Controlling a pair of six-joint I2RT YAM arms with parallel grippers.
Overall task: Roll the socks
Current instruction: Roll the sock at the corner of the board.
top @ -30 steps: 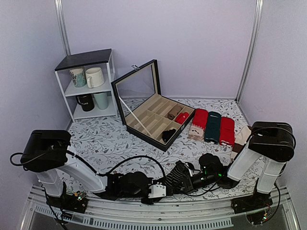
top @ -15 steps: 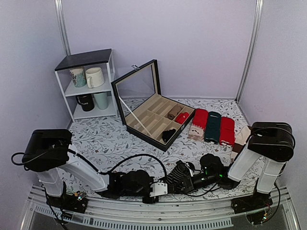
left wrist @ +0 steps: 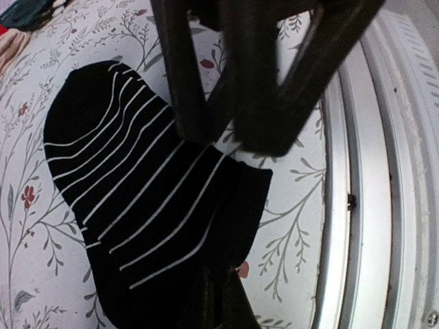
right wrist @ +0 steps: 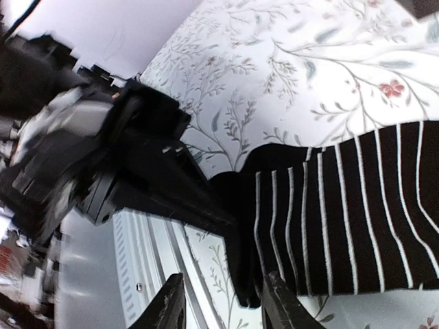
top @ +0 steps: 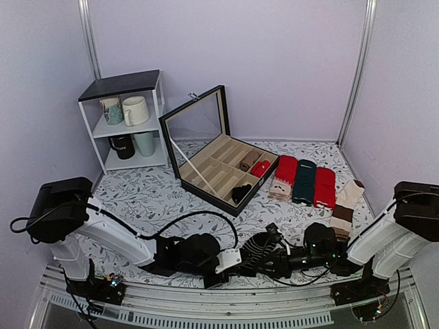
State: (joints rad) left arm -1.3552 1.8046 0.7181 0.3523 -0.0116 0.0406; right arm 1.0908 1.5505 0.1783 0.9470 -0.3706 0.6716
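Observation:
A black sock with white stripes (left wrist: 137, 178) lies flat on the floral tablecloth near the front rail; it also shows in the right wrist view (right wrist: 343, 219) and, small, in the top view (top: 263, 248). My left gripper (left wrist: 219, 301) is shut on the sock's near edge, low on the table (top: 235, 260). My right gripper (right wrist: 223, 305) is open, its fingers straddling the sock's end from the opposite side (top: 274, 258). The two grippers face each other closely over the sock.
Red, dark green and red socks (top: 304, 179) lie in a row at the back right, with a beige and brown striped sock (top: 345, 204) beside them. An open black box (top: 219, 171) holds rolled socks. A white shelf with mugs (top: 127, 123) stands back left. The metal rail (left wrist: 357, 205) runs alongside the sock.
The right gripper has risen a little and the arm has stretched out, its shoulder swinging right. The right gripper has shifted slightly right along the front edge.

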